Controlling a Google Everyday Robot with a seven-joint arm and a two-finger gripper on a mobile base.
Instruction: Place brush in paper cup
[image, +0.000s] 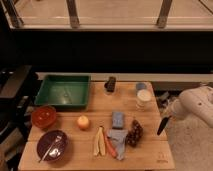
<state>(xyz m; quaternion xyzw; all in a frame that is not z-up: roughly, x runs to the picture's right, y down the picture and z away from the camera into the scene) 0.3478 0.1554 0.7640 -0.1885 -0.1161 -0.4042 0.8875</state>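
My gripper (167, 116) hangs off the table's right edge at the end of the white arm (197, 105). It is shut on the brush (161, 126), a slim black stick that slants down and to the left, its lower tip just above the table's right border. The paper cup (143, 98) stands upright on the table, left of and farther back than the gripper, with its pale round top showing. The brush is well apart from the cup.
The wooden table (150, 155) carries a green tray (64, 91), red bowl (43, 116), purple bowl with a fork (52, 145), orange fruit (83, 122), carrot (109, 146), blue sponge (118, 120), grapes (134, 134), black block (110, 84) and blue-grey container (141, 86).
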